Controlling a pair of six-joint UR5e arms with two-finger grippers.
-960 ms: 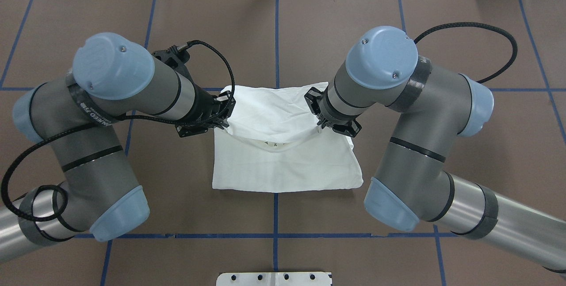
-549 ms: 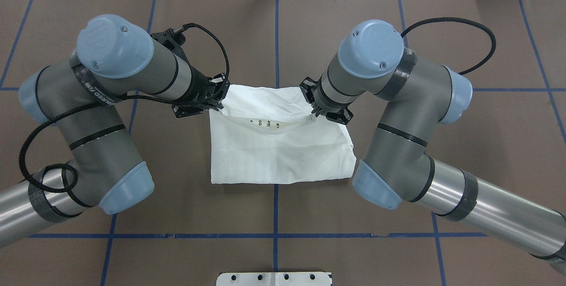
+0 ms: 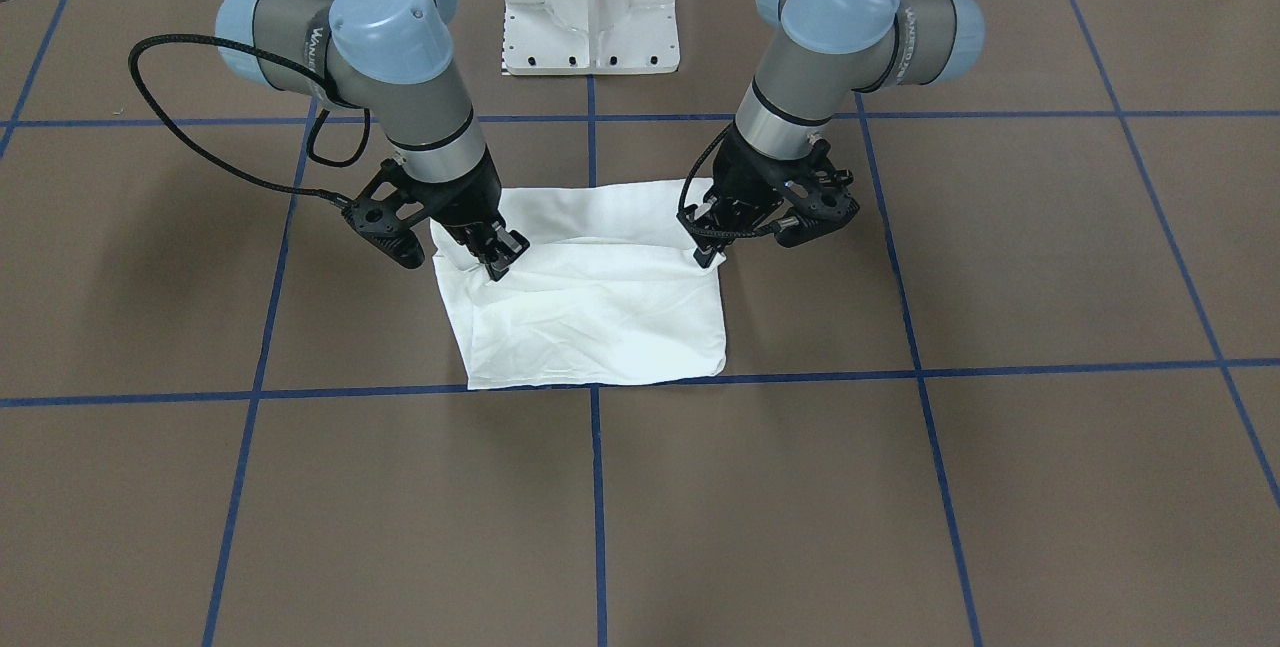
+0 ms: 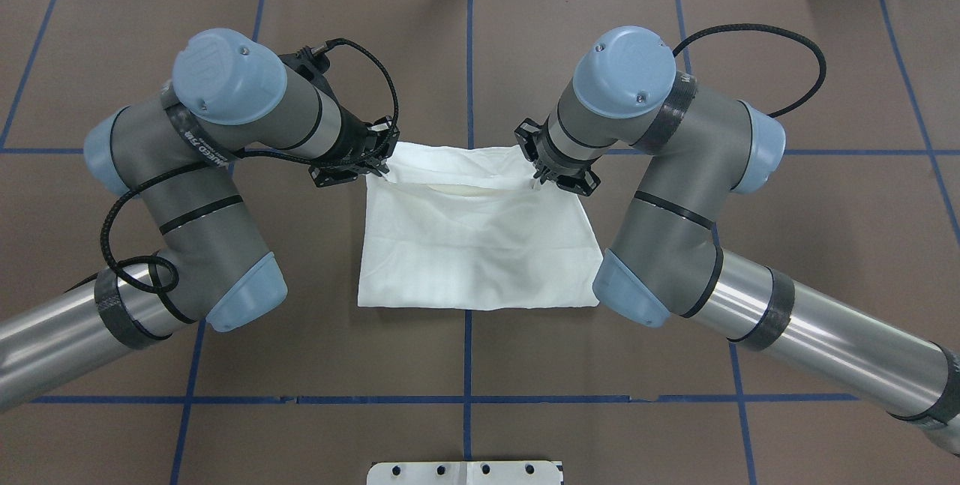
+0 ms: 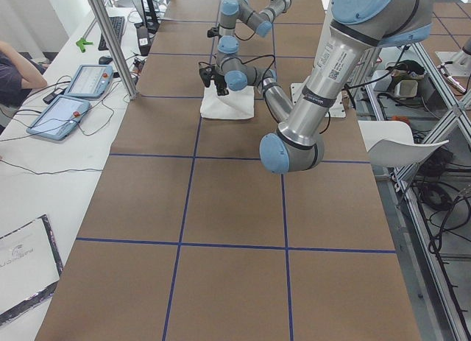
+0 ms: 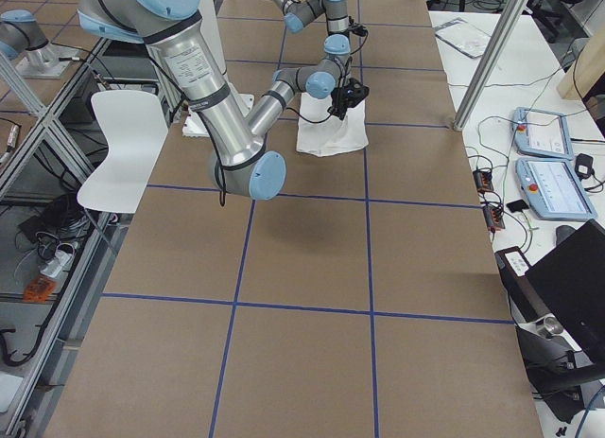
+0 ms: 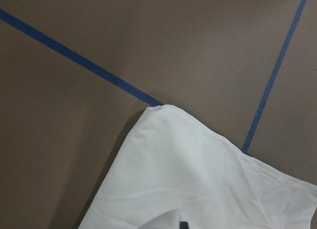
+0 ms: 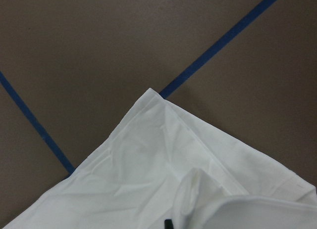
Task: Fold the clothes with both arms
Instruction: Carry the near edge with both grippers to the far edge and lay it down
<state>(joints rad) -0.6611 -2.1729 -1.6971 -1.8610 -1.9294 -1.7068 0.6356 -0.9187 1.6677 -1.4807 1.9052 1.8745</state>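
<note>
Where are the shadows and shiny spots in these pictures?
Front-facing view: the white shirt looks nearly washed out. Left wrist view: a soft dark shadow lies along its left edge. Overhead view: light gleams on the right arm, along its metal tube.

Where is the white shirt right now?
In the overhead view the shirt lies mid-table across the blue centre line, between the left gripper and right gripper, which pinch its top layer.

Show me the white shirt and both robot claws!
white shirt (image 4: 480, 260), overhead view, flat middle of the cloth.
left gripper (image 3: 706, 254), front-facing view, between its fingertips.
right gripper (image 3: 497, 263), front-facing view, between its fingertips.
</note>
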